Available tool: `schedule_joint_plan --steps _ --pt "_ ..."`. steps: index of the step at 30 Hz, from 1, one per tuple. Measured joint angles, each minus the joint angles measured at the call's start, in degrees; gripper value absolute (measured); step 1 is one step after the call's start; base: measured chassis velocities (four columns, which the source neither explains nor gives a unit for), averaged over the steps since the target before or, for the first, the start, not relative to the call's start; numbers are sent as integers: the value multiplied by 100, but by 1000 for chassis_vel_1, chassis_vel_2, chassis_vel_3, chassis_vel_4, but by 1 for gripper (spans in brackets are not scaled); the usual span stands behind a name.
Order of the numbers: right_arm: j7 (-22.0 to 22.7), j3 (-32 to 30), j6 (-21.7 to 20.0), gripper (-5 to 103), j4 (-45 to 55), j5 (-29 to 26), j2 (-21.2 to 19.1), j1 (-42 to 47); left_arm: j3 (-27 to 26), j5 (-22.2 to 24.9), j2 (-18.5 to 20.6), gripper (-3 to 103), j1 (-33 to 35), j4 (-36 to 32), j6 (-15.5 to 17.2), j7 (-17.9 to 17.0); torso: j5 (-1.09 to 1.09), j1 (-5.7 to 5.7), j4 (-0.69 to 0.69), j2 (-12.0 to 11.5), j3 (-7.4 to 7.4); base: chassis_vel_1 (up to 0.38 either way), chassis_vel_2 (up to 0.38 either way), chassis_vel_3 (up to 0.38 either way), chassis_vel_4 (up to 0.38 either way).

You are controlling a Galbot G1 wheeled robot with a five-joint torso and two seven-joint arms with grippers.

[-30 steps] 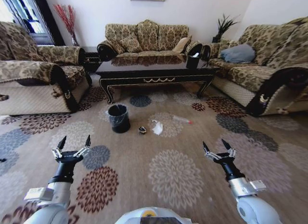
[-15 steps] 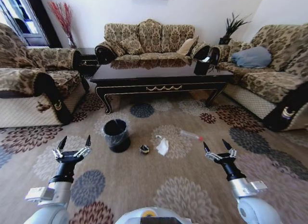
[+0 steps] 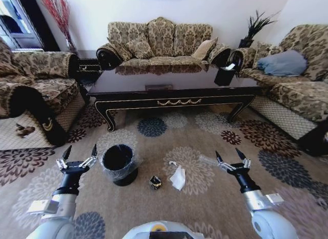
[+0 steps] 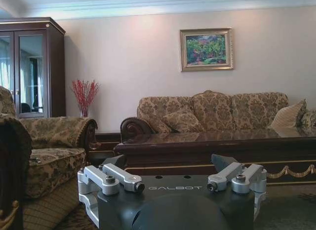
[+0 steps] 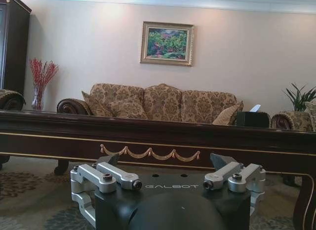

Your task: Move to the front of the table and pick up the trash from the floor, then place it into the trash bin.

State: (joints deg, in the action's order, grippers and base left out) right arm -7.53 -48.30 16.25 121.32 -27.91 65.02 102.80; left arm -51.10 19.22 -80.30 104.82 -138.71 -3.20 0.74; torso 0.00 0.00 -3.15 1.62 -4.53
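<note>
The dark glossy table [image 3: 174, 85] stands straight ahead, also seen in both wrist views [image 4: 217, 141] [image 5: 148, 131]. On the carpet before it sits the black trash bin [image 3: 105, 160] with a clear liner. To its right lies the trash: a dark lump [image 3: 155, 182], a white tissue [image 3: 178, 177] and a clear bottle [image 3: 207, 159]. My left gripper [image 3: 80, 149] [image 4: 170, 163] hangs open just left of the bin. Over the bottle's right end, my right gripper [image 3: 227, 153] [image 5: 165, 160] is open and holds nothing.
Patterned sofas ring the table: one behind it [image 3: 159, 41], one on the left [image 3: 36, 90], one on the right [image 3: 292, 80]. A black tissue box [image 3: 224, 75] stands on the table's right end. Flowered carpet [image 3: 169, 218] spreads between me and the trash.
The whole view has shifted as the camera moved forward: table, bin and trash now sit closer and lower in the picture. Both arms hold the same pose, grippers open.
</note>
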Motion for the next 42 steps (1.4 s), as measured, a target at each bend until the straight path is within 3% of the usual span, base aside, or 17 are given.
schedule_joint_plan --steps 5,15,18,19,23,24,26,29,30,33,42 --pt "116 44 1 100 -5 12 -1 -21 -12 35 88 100 -96 4 168 -172 0 -1 -1 2 2 45 -41 -36 35" --pt "83 141 63 100 -66 23 4 -101 -105 204 271 100 -264 33 514 -198 -1 1 0 2 -2 0 0 0 0" --pt "161 172 64 100 -75 56 1 -120 -96 303 524 100 -585 97 1202 -524 -1 1 0 1 -2 0 0 0 0" --pt "161 172 64 100 -75 56 1 -120 -96 303 524 100 -585 97 1202 -524 -1 1 0 1 -2 0 0 0 0" --pt "495 266 29 100 -135 133 -36 -196 -110 1045 997 100 -924 187 2140 -1133 -1 1 -1 1 -2 0 0 0 0" --pt "495 266 29 100 -135 133 -36 -196 -110 1045 997 100 -924 187 2140 -1133 -1 1 -1 1 -2 0 0 0 0" --pt "594 323 11 100 -159 162 -70 -235 -134 1439 1169 100 -1060 243 2699 -1323 -1 1 0 1 -2 0 0 0 0" --pt "648 416 -32 100 -168 207 -140 -299 -160 2341 1404 100 -1330 366 3833 -1711 -1 2 -1 1 -3 0 0 0 0" --pt "648 416 -32 100 -168 207 -140 -299 -160 2341 1404 100 -1330 366 3833 -1711 -1 2 -1 1 -3 0 0 0 0" --pt "886 580 -169 100 -158 272 -195 -409 -121 3257 1502 100 -1549 526 4476 -2147 -1 2 -1 1 -3 0 0 0 0" --pt "1086 680 -427 100 -157 249 -337 -440 55 3756 1707 100 -1953 1293 4622 -2435 -1 3 -1 1 -3 0 0 0 0"
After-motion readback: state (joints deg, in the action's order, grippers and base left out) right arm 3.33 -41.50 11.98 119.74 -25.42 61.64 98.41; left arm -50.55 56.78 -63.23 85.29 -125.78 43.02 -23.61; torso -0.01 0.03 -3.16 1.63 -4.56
